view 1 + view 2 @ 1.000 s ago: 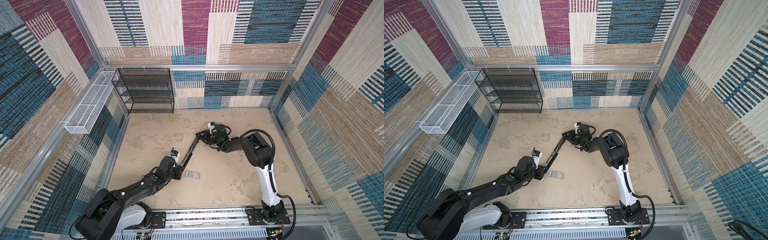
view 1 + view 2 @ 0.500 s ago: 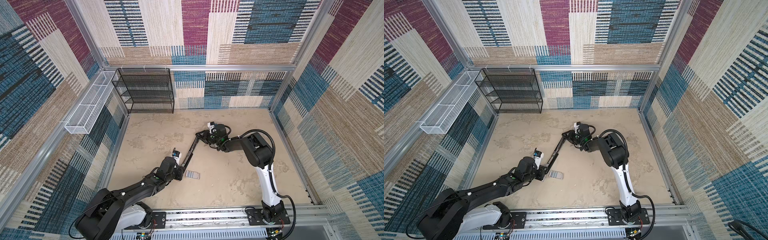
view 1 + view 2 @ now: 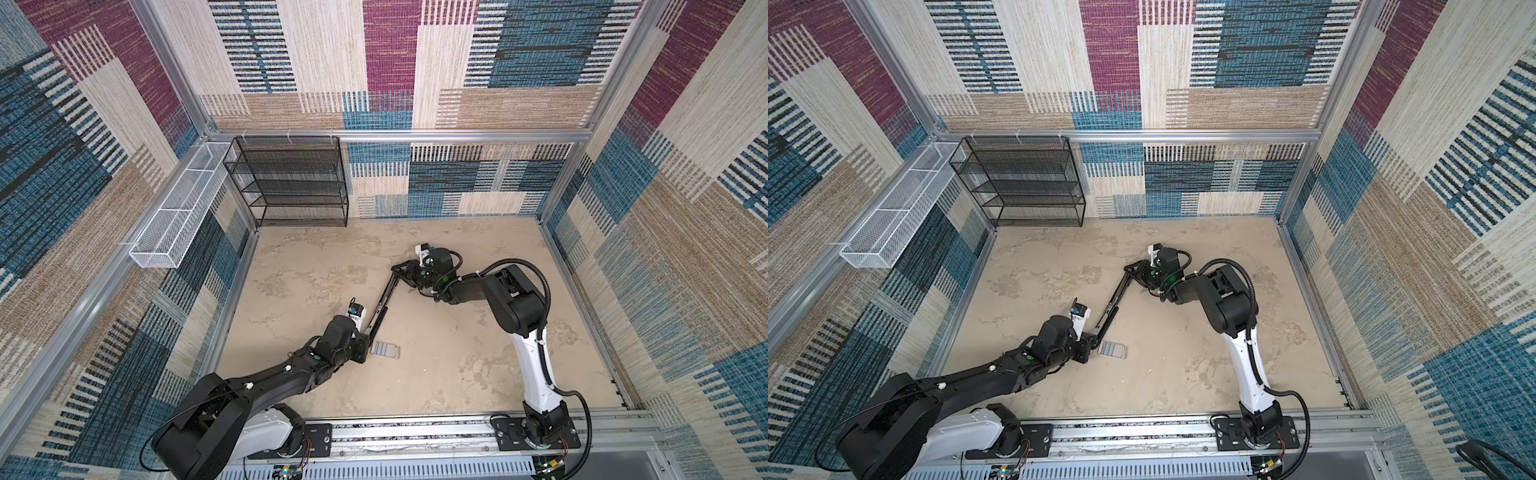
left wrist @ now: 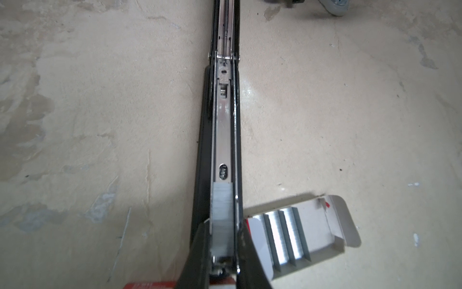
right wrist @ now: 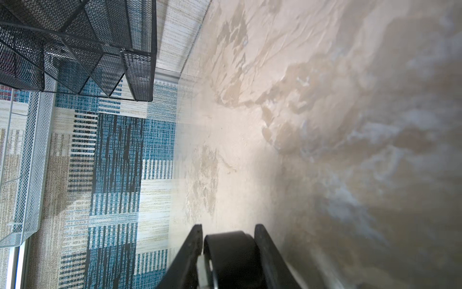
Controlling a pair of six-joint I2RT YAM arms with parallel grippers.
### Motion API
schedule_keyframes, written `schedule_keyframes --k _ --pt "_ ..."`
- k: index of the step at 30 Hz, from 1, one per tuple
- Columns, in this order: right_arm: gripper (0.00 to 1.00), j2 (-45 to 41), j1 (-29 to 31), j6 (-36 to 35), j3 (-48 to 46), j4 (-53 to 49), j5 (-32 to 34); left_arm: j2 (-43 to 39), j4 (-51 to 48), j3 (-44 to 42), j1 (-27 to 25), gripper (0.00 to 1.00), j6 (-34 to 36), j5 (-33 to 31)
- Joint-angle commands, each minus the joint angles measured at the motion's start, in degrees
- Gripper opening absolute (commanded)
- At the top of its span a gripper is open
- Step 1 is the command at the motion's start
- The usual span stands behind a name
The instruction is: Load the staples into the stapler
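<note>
staples (image 4: 222, 212) in stapler (image 4: 224, 130) channel | left end effector (image 4: 225, 231) narrowed around them (grip unclear) | right end effector (image 5: 228, 229) clamps stapler

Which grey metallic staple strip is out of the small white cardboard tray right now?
The grey staple strip lying in the open channel of the black stapler; the others sit side by side in the white tray.

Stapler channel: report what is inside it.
A staple strip lies in the stapler channel between the left gripper fingers; bare metal beyond. The floor under the strip is covered.
</note>
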Motion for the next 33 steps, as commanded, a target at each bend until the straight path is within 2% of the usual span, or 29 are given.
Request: schedule_keyframes --k 1,13,20,33 --pt "0.34 -1.0 0.1 -0.3 -0.2 1.6 -0.5 -0.3 0.4 0.1 -0.2 0.12 -0.1 -0.2" --pt "0.34 -4.2 0.0 -4.7 -0.7 2.2 -0.7 2.4 -0.6 4.0 -1.0 0.11 2.7 -2.4" --pt "0.34 -6.5 0.1 -7.8 -1.7 2.1 -0.9 7.1 0.6 7.3 -0.9 0.11 4.0 -2.6" --pt "0.36 -12.2 1.8 -18.7 -4.0 -1.4 0.0 10.5 2.0 11.4 -0.7 0.12 6.1 -2.1"
